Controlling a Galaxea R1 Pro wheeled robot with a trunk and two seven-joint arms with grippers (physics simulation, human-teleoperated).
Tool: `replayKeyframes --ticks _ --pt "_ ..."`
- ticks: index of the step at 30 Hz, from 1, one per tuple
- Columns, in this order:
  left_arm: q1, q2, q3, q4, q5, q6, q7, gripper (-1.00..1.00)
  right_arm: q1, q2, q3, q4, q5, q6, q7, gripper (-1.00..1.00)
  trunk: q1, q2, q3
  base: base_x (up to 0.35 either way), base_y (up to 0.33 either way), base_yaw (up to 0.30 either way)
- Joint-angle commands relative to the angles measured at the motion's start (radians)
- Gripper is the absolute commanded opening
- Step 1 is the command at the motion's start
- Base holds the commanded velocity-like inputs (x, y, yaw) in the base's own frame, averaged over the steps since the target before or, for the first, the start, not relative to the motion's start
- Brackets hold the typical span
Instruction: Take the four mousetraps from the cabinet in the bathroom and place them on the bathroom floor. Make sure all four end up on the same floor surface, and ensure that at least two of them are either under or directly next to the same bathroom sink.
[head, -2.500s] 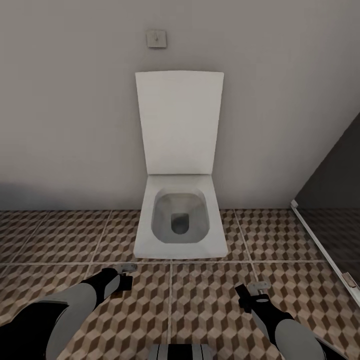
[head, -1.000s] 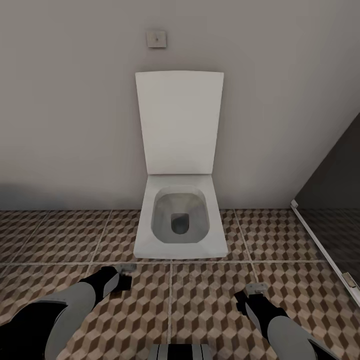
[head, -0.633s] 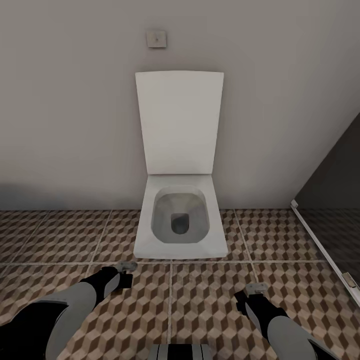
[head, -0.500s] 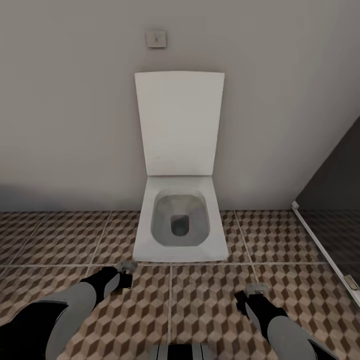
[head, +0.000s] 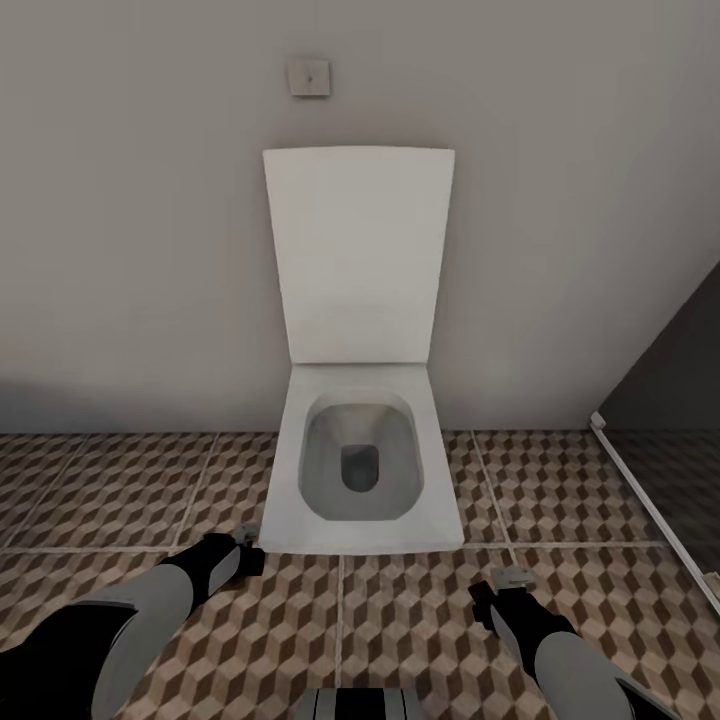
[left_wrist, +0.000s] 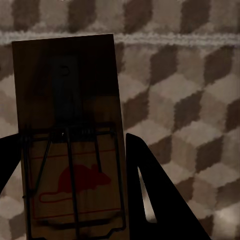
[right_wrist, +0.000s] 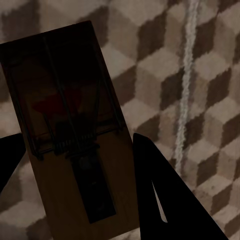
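Note:
Each gripper holds one mousetrap above the bathroom floor (head: 400, 620). In the left wrist view a tan mousetrap (left_wrist: 70, 150) with dark wire and a red mouse print sits between the dark fingers (left_wrist: 150, 195) of my left gripper (left_wrist: 72, 137), which is shut on it. The right wrist view shows a second mousetrap (right_wrist: 70, 125) clamped in my right gripper (right_wrist: 77, 137). From the head, my left gripper (head: 245, 545) and right gripper (head: 510, 580) hang low over the cube-patterned tiles. The cabinet and the bathroom sink are out of view.
A white square toilet (head: 360, 470) with its lid (head: 358, 250) raised stands straight ahead against the grey wall. A small flush plate (head: 308, 77) is on the wall above it. A dark glass partition with a pale frame (head: 650, 500) runs along the right.
The head view has shifted: the toilet looks larger and sits lower in the picture. Both arms keep nearly the same pose, each still holding its mousetrap.

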Motion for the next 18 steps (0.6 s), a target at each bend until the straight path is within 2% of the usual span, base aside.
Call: replayKeyframes --ticks 1,18 --pt "0.000 0.000 -0.007 -0.002 0.005 0.006 0.002 -1.00 0.000 0.001 -0.002 -0.001 0.003 0.004 -0.007 -1.00 0.000 0.000 -0.001 0.010 0.000 0.000" --pt "0.000 0.003 -0.007 0.001 0.008 -0.002 0.002 -1.00 0.000 0.001 -0.001 -0.001 0.004 -0.004 -0.007 -1.00 0.000 0.000 -0.001 0.002 0.000 0.000"
